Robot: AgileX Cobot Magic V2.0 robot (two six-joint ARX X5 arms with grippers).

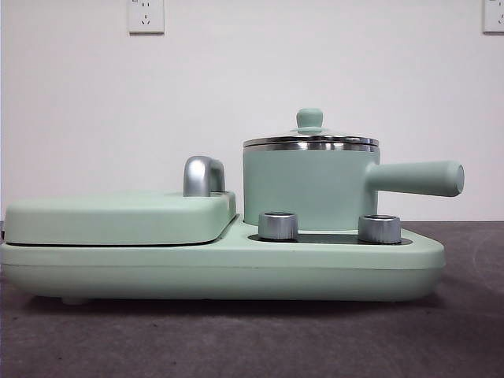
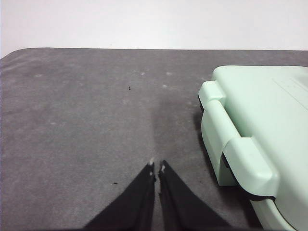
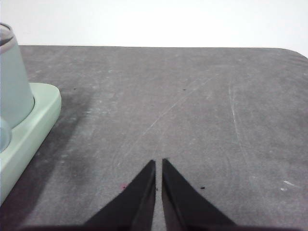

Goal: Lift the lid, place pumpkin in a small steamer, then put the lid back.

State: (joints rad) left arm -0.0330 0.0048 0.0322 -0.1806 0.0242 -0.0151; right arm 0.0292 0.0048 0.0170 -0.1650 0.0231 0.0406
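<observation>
The small steamer, a mint-green pot with a long side handle pointing right, stands on the right half of the cooker base. The lid rests on its steel rim, its green knob upright. A sliver of the steamer shows in the right wrist view. The pumpkin is out of view. My left gripper hovers shut over bare mat beside the cooker's flat cover. My right gripper is shut over bare mat, apart from the steamer. Neither arm appears in the front view.
The mint-green cooker base holds a flat rectangular cover with a chrome handle on its left half. Two chrome dials sit in front of the steamer. Dark grey mat covers the table.
</observation>
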